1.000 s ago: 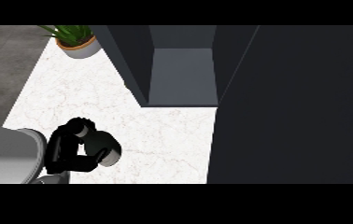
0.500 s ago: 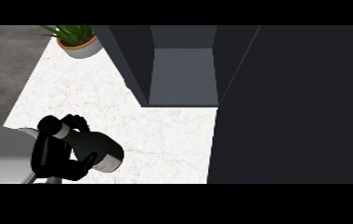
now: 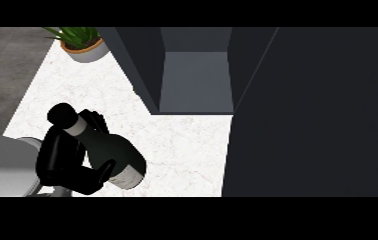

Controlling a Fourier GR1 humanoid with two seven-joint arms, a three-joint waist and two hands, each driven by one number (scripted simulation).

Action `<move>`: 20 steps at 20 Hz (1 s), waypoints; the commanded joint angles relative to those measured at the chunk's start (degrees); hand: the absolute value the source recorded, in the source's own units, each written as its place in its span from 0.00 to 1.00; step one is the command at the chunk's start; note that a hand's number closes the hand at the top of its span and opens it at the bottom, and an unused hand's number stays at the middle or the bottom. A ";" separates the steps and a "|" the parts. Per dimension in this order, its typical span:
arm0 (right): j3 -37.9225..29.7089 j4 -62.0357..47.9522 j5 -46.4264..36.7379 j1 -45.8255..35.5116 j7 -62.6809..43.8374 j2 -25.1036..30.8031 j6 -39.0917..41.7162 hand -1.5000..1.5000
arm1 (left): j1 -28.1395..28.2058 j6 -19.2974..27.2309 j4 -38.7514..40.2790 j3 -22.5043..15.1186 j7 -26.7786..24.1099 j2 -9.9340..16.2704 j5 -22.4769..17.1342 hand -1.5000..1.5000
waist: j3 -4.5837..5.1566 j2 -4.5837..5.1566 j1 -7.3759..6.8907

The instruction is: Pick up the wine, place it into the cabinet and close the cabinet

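A home kitchen. White marble counter (image 3: 177,139), dark open cabinet (image 3: 196,79), and a potted plant (image 3: 81,44) show it.

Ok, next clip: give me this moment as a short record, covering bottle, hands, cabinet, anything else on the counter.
bottle: dark wine bottle, tilted, neck toward upper left, over the counter
left hand: curled round the bottle
right hand: not in view
cabinet: open, inside bare where visible; bottle not yet in it
door: dark panel at right
other: potted plant at counter's far left corner
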State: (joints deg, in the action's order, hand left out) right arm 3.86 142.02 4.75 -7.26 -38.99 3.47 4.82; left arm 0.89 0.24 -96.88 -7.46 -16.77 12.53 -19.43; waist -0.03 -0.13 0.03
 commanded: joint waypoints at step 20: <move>-1.40 6.38 5.68 4.71 -0.59 -0.74 1.73 0.00 | -22.46 26.09 -3.97 -17.53 21.81 -12.49 12.19 1.00 | 0.02 0.07 0.60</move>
State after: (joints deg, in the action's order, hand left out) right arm 3.43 142.16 5.49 -3.26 -36.66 2.65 7.07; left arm -17.27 21.33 -104.42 -22.80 5.51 0.61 -8.56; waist -0.04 -0.08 0.54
